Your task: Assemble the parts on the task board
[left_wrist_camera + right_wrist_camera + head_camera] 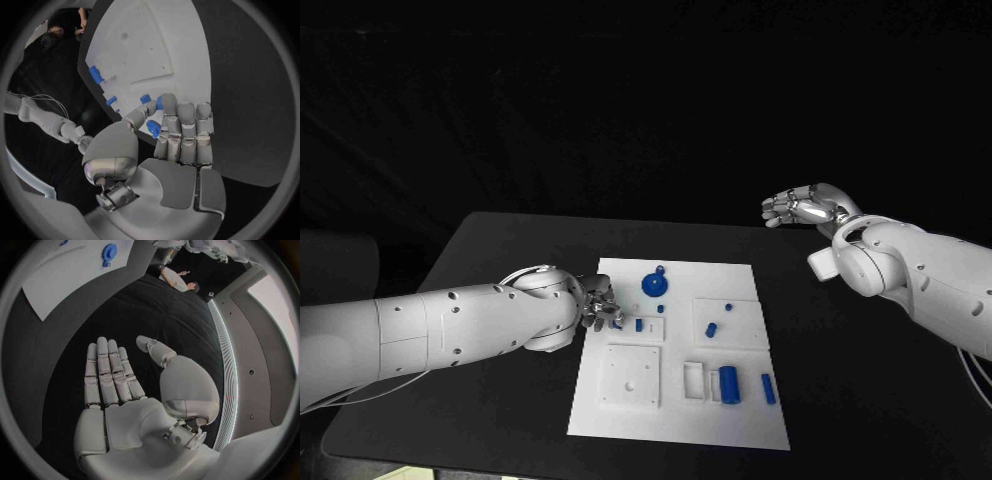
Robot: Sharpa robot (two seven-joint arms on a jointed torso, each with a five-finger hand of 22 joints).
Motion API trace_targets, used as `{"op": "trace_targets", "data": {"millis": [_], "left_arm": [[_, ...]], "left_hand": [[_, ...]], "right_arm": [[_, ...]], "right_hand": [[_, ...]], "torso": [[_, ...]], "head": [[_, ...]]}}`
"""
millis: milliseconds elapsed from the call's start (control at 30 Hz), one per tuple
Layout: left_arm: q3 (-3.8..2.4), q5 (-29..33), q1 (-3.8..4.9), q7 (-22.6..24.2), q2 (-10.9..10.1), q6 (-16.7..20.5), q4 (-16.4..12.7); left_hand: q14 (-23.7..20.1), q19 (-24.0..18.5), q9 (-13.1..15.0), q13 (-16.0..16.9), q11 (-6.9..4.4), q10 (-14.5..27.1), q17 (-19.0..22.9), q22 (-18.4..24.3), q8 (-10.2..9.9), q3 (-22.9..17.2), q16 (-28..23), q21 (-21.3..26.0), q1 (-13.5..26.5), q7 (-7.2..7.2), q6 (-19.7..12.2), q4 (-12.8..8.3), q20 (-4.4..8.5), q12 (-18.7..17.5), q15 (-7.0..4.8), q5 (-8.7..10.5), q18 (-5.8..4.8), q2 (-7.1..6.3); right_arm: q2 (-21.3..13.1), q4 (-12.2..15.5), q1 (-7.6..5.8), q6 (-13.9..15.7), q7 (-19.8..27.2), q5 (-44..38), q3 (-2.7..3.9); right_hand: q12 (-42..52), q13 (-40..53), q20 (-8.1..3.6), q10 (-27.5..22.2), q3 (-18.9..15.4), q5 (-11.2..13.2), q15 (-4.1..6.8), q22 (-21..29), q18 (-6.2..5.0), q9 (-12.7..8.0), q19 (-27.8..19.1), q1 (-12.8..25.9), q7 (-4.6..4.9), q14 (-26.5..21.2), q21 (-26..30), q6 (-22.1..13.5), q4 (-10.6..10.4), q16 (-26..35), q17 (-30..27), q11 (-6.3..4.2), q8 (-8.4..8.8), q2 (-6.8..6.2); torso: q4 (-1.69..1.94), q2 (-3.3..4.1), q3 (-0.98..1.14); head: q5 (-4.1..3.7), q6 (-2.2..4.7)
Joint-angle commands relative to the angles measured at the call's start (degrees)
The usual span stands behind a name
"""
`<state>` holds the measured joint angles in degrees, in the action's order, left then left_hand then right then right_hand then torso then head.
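The white task board (pixel 682 410) lies in the middle of the black table. On it are a round blue part (pixel 655 286), a blue cylinder (pixel 728 384), a blue bar (pixel 769 388) and several small blue pieces. My left hand (pixel 599 302) hangs over the board's left edge. In the left wrist view it (pixel 178 135) pinches a small blue part (pixel 154 128) between thumb and fingers, just above the board (pixel 150 45). My right hand (pixel 805 207) is raised past the board's far right corner. In its wrist view it (pixel 115 380) is flat, with nothing in it.
Raised white blocks stand on the board: a square one (pixel 633 376) at the near left and a slotted one (pixel 710 383) beside the cylinder. Bare black table (pixel 488 420) lies on both sides of the board. The right wrist view shows the board (pixel 69 280) far from that hand.
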<state>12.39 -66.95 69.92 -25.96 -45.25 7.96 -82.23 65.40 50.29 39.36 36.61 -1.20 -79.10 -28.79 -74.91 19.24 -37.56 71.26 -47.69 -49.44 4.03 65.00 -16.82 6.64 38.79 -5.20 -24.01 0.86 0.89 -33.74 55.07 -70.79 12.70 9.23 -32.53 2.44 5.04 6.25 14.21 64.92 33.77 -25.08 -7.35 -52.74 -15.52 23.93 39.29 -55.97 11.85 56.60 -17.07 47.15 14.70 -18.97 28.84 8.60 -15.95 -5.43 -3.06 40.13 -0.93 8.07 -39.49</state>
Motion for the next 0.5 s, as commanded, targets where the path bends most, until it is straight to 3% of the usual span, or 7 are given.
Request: {"op": "trace_targets", "data": {"millis": [33,500], "left_arm": [[0.03,0.65,0.00,0.53,0.13,2.01,-0.13],[0.10,0.84,-0.05,0.63,0.78,1.51,0.75]], "left_hand": [[0.68,0.33,0.02,0.08,-3.65,-2.41,-0.06,-1.28,0.35,-0.26,0.22,-0.32,-0.48,-2.82,3.27,0.00,4.99,0.19,-1.10,-0.19,0.15,0.82],[0.66,0.34,0.02,0.12,-3.66,-2.33,-0.03,-1.26,0.31,-0.27,0.18,-0.34,-0.39,-2.82,3.21,-0.03,5.01,0.17,-1.15,-0.16,0.17,0.85]], "right_arm": [[0.03,0.00,0.04,-0.88,0.38,-0.37,0.02],[-0.02,0.05,0.06,-0.86,0.38,-0.41,0.02]], "right_hand": [[-0.30,-0.09,0.14,0.48,-0.21,-0.18,-0.21,-0.09,0.52,-0.10,-0.38,-0.47,0.01,-0.36,0.29,-0.53,0.07,0.36,0.06,-0.11,-0.28,-0.15],[-0.32,-0.10,0.14,0.50,-0.21,-0.18,-0.21,-0.10,0.52,-0.12,-0.39,-0.48,0.01,-0.36,0.30,-0.53,0.06,0.37,0.07,-0.11,-0.30,-0.14]], "torso": [[-0.04,0.02,0.03],[-0.13,0.02,0.02]], "head": [[0.04,0.03],[0.13,-0.02]]}}
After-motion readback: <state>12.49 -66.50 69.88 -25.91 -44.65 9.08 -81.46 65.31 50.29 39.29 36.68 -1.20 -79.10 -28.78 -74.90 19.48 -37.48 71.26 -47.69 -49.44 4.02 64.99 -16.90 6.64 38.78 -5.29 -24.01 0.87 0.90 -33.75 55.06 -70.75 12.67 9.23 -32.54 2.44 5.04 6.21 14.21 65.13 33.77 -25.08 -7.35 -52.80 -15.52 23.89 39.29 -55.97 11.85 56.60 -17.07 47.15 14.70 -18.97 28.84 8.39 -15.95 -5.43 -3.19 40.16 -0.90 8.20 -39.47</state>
